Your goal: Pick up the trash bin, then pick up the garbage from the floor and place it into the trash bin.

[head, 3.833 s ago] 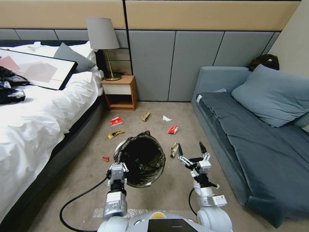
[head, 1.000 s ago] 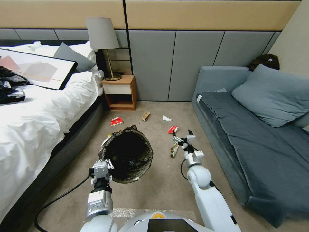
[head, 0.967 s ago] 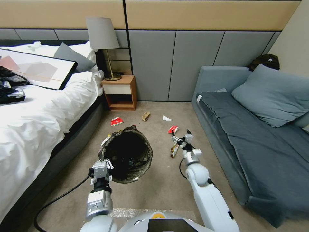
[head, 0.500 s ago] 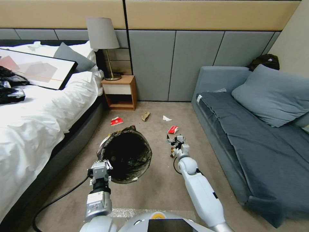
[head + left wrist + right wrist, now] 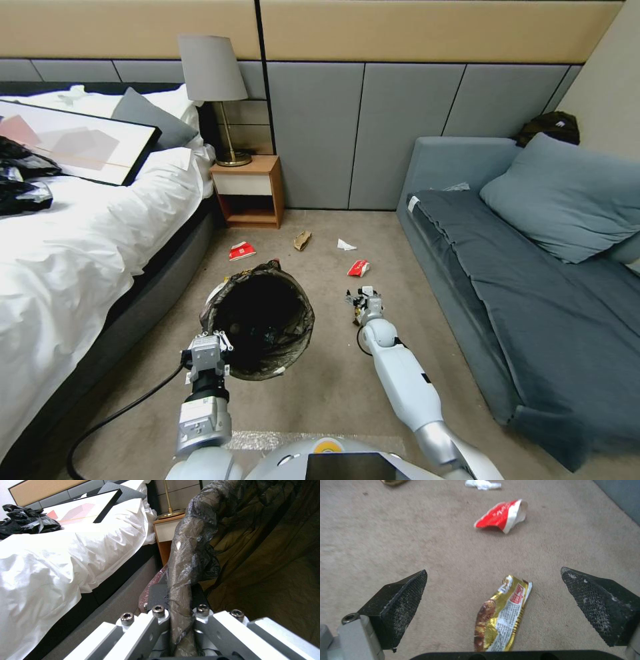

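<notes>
Right wrist view: gold wrapper (image 5: 501,620) lies flat on the carpet (image 5: 420,542), its long axis running toward the red wrapper (image 5: 501,516) ahead, between the right gripper (image 5: 500,605) spread fingers (bare carpet either side). Left gripper (image 5: 180,620) clamps the bin (image 5: 260,320) rim beside the bed (image 5: 80,253).

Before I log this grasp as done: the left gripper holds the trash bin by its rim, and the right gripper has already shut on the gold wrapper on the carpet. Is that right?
Not quite. The left gripper does hold the trash bin by its bagged rim, but the right gripper is open. In the right wrist view its fingers stand wide apart on either side of the gold wrapper, which lies on the carpet.
</notes>
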